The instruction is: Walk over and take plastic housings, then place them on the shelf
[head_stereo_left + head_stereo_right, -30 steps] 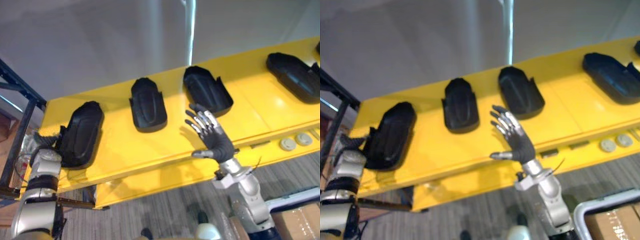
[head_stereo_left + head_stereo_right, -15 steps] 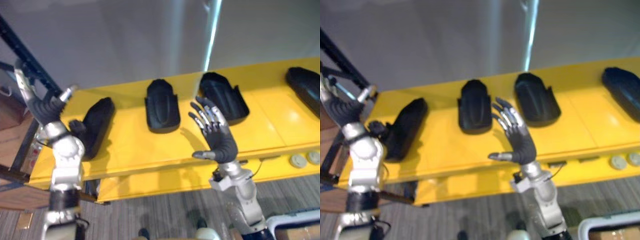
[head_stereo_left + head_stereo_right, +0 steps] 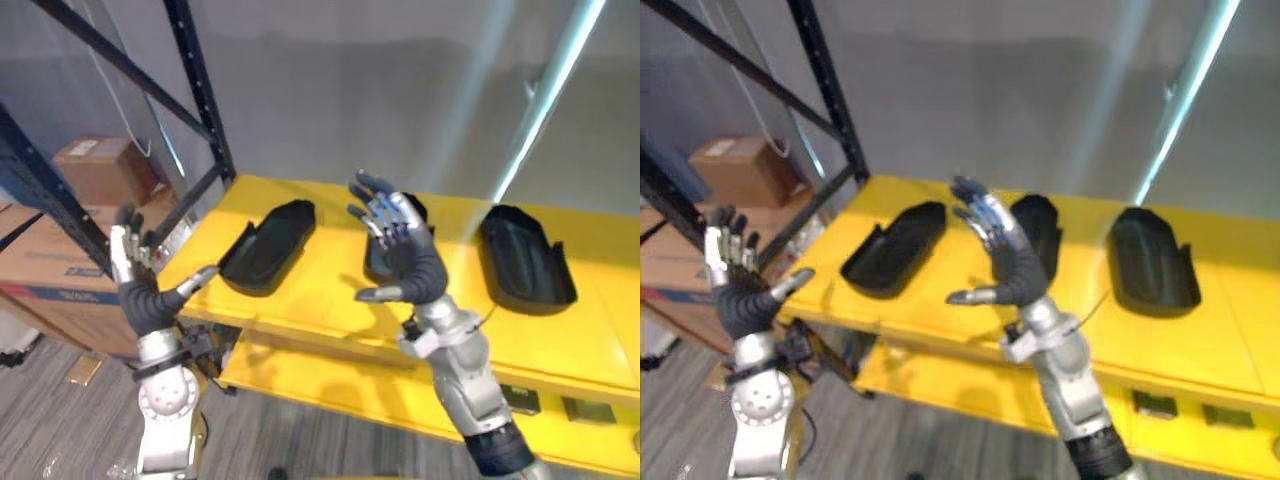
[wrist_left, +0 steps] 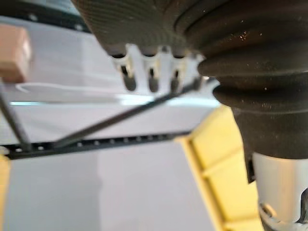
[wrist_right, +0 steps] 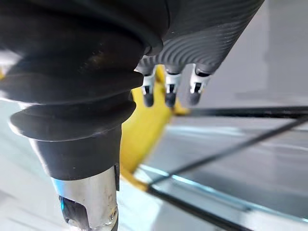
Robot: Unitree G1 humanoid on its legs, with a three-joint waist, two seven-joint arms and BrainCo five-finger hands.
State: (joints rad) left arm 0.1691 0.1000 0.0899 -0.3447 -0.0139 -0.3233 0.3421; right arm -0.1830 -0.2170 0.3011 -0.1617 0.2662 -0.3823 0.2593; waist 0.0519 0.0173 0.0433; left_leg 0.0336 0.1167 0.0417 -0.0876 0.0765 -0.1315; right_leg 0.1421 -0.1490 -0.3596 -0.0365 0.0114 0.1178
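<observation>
Three black plastic housings lie in a row on the yellow table (image 3: 300, 315): a left housing (image 3: 265, 245), a middle housing (image 3: 1040, 225) and a right housing (image 3: 525, 262). My right hand (image 3: 405, 262) is raised above the table in front of the middle housing, open, fingers spread, holding nothing. My left hand (image 3: 140, 298) is up beside the table's left corner, open and empty, a short way from the left housing. Straight fingers (image 4: 151, 82) show in the left wrist view, and straight fingers (image 5: 166, 94) in the right wrist view.
A black metal rack (image 3: 198, 100) stands at the table's left end. Cardboard boxes (image 3: 98, 170) sit behind and below it. A grey wall runs behind the table. A lower yellow ledge (image 3: 330, 375) juts out under the tabletop.
The camera has swung, so the whole scene has shifted. My left hand has come off the left housing and is now raised beside the table's corner. The right hand stays raised and open.
</observation>
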